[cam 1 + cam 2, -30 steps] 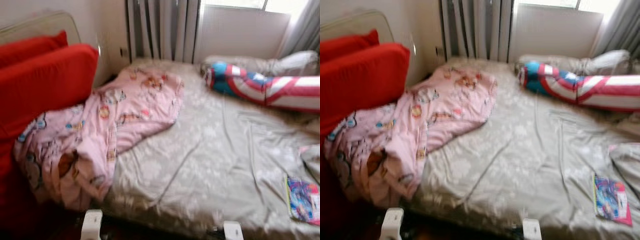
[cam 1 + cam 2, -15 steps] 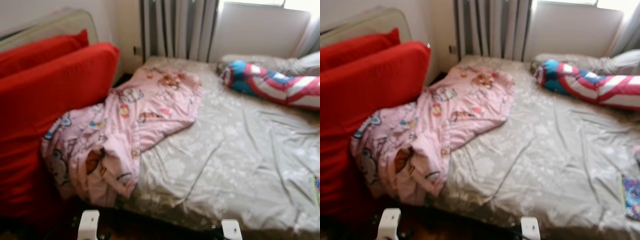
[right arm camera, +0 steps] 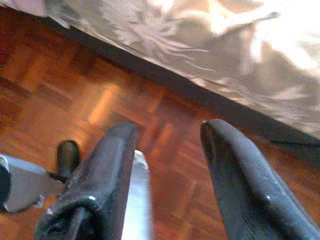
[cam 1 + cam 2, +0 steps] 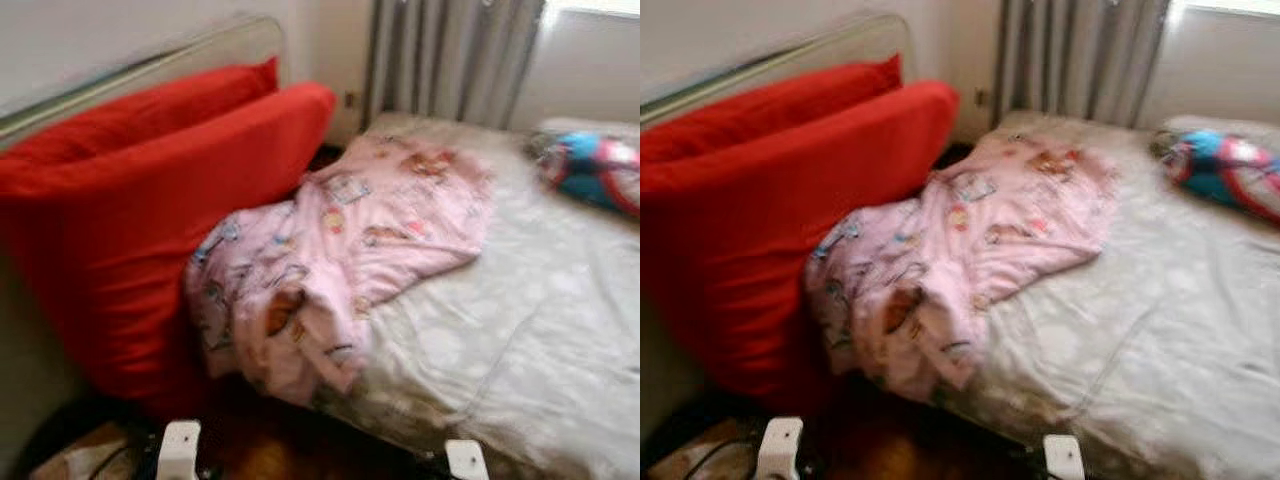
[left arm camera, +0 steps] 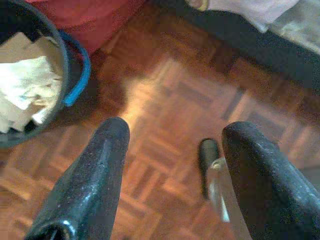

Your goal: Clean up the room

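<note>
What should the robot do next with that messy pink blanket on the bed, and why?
Probably step closer to the bed's corner and raise the left gripper toward the pink blanket. It lies crumpled and hangs over the bed edge beside the red cushions, while both open grippers hang low over the wooden floor.

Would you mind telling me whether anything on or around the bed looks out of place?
Yes: the pink blanket lies crumpled in a heap, slumping off the bed corner against the red cushion rather than being spread flat or folded.
</note>
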Robot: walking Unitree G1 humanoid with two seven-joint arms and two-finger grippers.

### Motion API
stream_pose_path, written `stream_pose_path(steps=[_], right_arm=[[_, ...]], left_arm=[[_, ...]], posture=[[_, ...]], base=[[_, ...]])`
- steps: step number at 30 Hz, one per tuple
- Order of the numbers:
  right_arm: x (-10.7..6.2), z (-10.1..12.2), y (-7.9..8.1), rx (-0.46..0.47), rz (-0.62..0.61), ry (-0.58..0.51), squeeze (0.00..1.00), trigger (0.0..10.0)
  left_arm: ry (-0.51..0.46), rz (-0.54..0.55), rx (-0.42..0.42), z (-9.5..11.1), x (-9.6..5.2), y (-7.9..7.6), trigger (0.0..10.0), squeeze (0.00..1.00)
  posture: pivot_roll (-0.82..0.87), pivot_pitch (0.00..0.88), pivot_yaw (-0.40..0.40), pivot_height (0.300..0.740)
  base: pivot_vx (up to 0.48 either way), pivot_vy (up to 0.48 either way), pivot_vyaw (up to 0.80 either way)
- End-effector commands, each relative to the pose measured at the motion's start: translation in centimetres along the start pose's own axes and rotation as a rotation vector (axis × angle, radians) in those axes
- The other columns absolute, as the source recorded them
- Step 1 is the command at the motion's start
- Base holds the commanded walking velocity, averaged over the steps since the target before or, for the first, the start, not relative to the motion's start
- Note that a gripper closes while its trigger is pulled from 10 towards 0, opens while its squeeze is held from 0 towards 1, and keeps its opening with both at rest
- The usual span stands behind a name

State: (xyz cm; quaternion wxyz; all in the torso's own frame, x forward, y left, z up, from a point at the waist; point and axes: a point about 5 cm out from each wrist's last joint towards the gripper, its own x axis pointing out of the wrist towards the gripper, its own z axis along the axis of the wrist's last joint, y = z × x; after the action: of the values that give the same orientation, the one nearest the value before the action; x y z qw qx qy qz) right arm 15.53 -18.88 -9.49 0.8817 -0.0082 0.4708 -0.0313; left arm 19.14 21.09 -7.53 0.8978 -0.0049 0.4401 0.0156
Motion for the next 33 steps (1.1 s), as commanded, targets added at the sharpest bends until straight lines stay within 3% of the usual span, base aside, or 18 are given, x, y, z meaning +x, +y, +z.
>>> stream_pose_path(steps=[1, 23, 33], right_arm=[[-0.14, -0.7, 0.16, 0.018, 0.002, 0.02, 0.0, 10.0], [-0.15, -0.61, 0.19, 0.008, 0.014, 0.007, 0.0, 10.0], [-0.17, -0.7, 0.18, 0.014, 0.025, 0.01, 0.0, 10.0]], left_arm=[[0.005, 0.003, 0.008, -0.12, -0.06, 0.25, 10.0, 0.0], [0.007, 0.002, 0.03, -0.15, -0.07, 0.29, 10.0, 0.0], [0.01, 0.0, 0.035, -0.12, -0.05, 0.24, 10.0, 0.0]], posture=[[-0.04, 0.006, 0.005, 0.725], [-0.04, 0.0, 0.006, 0.725], [-0.04, 0.001, 0.004, 0.725]], base=[[0.0, 0.0, 0.0], [0.0, 0.0, 0.0], [0.0, 0.0, 0.58]])
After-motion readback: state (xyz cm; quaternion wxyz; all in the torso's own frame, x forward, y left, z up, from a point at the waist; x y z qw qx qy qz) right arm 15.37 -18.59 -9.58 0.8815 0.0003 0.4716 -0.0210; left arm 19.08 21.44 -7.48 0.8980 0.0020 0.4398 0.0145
